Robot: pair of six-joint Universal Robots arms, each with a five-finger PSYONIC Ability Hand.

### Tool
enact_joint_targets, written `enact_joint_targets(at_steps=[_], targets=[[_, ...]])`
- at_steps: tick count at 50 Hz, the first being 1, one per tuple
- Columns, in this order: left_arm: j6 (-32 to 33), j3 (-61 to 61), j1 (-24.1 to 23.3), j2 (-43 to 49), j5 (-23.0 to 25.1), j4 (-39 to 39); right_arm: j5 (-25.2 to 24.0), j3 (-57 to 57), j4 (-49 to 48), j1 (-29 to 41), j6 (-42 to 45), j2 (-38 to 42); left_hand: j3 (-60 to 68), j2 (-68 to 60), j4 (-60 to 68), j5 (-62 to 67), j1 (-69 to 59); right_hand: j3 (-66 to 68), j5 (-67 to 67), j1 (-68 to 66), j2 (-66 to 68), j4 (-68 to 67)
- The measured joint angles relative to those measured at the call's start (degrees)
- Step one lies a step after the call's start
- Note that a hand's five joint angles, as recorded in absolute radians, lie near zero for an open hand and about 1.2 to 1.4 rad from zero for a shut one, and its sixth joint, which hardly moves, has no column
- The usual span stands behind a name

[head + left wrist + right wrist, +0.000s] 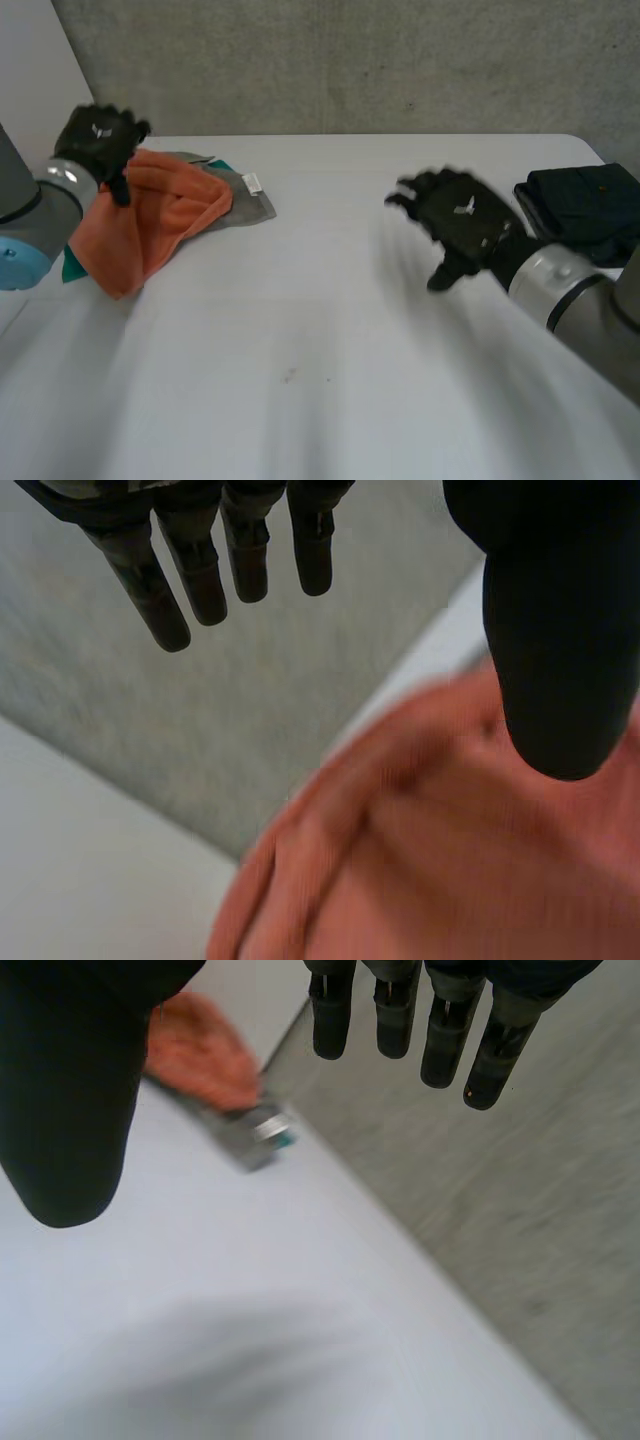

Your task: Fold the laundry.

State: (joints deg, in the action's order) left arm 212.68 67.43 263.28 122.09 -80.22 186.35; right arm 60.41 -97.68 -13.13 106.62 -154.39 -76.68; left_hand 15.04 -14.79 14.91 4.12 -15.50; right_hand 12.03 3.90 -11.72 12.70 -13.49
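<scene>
- White worktop (320, 380): carries a heap of laundry at far left and a dark folded stack at far right.
- Orange cloth (165, 225), top of the far-left heap: lies bunched and unfolded, below the left hand; probably the piece to fold next.
- Dark folded stack (585, 205), far right: sits just beyond the right arm; could get knocked askew by a wide swing of that arm.
- Grey cloth (250, 200): pokes out from under the orange one on its right side; could get dragged along by too deep a grab, spoiling the fold.
- Right hand (462, 222): hovers over the worktop right of centre, well apart from the heap, fingers (442, 1045) straight and spread away from the thumb, holding nothing.
- Left hand (98, 140): hovers over the far-left top of the orange cloth, fingers (205, 575) straight and apart from the thumb, nothing pinched, thumb just over the cloth.
- Could lift lopsided or slip out if closed on a thick bunch rather than a corner or edge.
- Teal cloth (220, 166): peeks out as a sliver at the far side of the heap.
- White tag (252, 183): lies on the grey cloth.
</scene>
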Motion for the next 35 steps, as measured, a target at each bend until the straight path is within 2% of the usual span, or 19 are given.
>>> enact_joint_targets(at_steps=[2,6,8,9,10,11,12,13,15,18,24,30,35], targets=[[4.74,-1.73,2.38,5.09,0.14,0.21,0.30,-0.85,3.27,0.54,2.74,1.30,0.00,0.00,0.00,0.00,0.00,0.00,0.00,0.00,0.00,0.00],[7.27,-3.14,3.79,8.89,0.44,0.47,0.58,-1.25,4.87,0.55,4.82,2.15,0.18,-0.31,0.20,0.33,-0.25,0.00,0.00,0.00,0.00,0.00],[8.64,-4.57,4.85,12.95,1.25,0.70,1.26,-1.96,6.10,0.30,8.37,3.10,5.26,-5.63,5.48,6.22,-5.60,0.00,0.00,0.00,0.00,0.00],[9.01,-5.18,5.17,14.50,1.60,0.83,1.55,-2.25,6.25,0.20,9.42,3.31,14.95,-15.33,15.31,16.02,-17.01,0.00,0.00,0.00,0.00,0.00],[9.01,-5.18,5.17,14.50,1.60,0.83,1.55,-2.25,6.25,0.20,9.42,3.31,14.95,-15.33,15.31,16.02,-17.01,0.00,0.00,0.00,0.00,0.00],[9.22,-5.69,5.39,15.82,1.83,1.03,1.82,-2.54,6.32,0.12,10.19,3.47,23.38,-25.08,23.80,24.29,-26.02,0.00,0.00,0.00,0.00,0.00],[9.31,-6.15,5.51,16.83,1.97,1.35,2.12,-2.84,6.31,0.04,10.85,3.58,39.16,-39.87,39.77,39.59,-37.95,0.00,0.00,0.00,0.00,0.00],[9.27,-6.35,5.50,17.37,1.95,1.73,2.33,-3.06,6.28,-0.02,11.23,3.65,47.27,-48.49,47.98,47.50,-42.20,0.00,0.00,0.00,0.00,0.00],[8.95,-6.16,5.15,17.48,1.55,3.03,2.63,-3.33,6.20,-0.07,11.59,3.68,52.02,-52.63,52.62,51.76,-44.57,0.00,0.00,0.00,0.00,0.00],[7.95,-5.11,4.20,15.99,0.78,4.86,2.83,-3.48,6.10,-0.11,11.71,3.66,52.77,-53.36,53.51,52.40,-45.71,0.00,0.00,0.00,0.00,0.00],[0.79,0.23,-0.44,6.65,-1.10,9.53,3.25,-3.18,5.80,-0.11,11.43,3.56,52.87,-53.42,53.70,52.70,-46.68,0.00,0.00,0.00,0.00,0.00],[-18.03,8.06,-12.18,-7.66,-1.27,9.35,8.08,-1.49,5.53,-0.18,10.53,3.32,53.02,-53.67,53.71,53.11,-46.68,0.00,0.00,0.00,0.00,0.00],[-28.90,12.22,-21.73,-12.16,-1.05,7.35,13.58,-0.05,4.95,-0.26,9.44,3.22,53.19,-53.74,53.72,53.29,-46.71,0.00,0.00,0.00,0.00,0.00]])
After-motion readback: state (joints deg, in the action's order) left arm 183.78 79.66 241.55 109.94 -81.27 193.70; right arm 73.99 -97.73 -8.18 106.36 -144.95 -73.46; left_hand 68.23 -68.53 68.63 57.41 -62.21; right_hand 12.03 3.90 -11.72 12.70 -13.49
